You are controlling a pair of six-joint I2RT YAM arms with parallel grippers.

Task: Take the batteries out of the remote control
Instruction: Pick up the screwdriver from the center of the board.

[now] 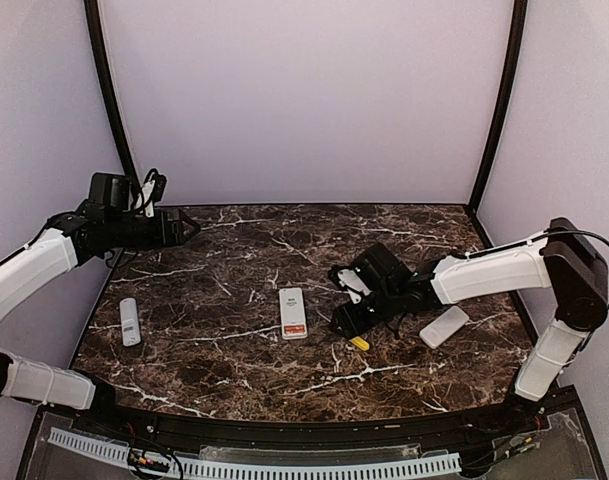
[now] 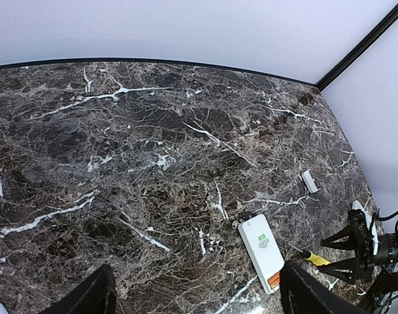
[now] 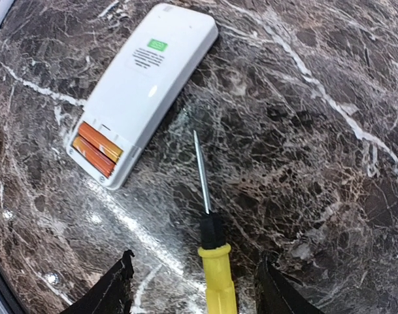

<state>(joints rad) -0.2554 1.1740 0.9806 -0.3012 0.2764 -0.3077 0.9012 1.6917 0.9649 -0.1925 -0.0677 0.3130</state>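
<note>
Jaws first: from the top camera the right jaws hang low over the screwdriver (image 1: 358,342), which lies just at 4 o'clock from the remote control (image 1: 293,312) in the middle of the desk (image 1: 234,250); can't judge their gap from up there. Meanwhile the left jaws are parked up high at 10 o'clock, well apart from everything, my guess being to keep out of the right arm's (image 1: 484,275) way. A second white remote (image 1: 130,321) lies at 9 o'clock and a white slab (image 1: 444,326) at 3 o'clock, beside that arm. Left wrist cam: its own jaws are spread wide with nothing between them, just looking across the marble at the remote control down at 5 o'clock, back side up, the batteries (image 2: 274,281) showing orange at its near end. A small white bit (image 2: 309,181) sits at 3 o'clock; could be the cover, can't tell. Right wrist cam is the good one: jaws apart on either side of the yellow handle (image 3: 218,281) at 6 o'clock, not touching it as far as I can see, so no grip yet. The blade points to 12 o'clock, tip near the remote control's edge. The cover's off and two orange batteries sit side by side in the open compartment at 9 o'clock. I reckon the plan is to grab the driver and lever them out, since they look too snug for fat fingers.
</note>
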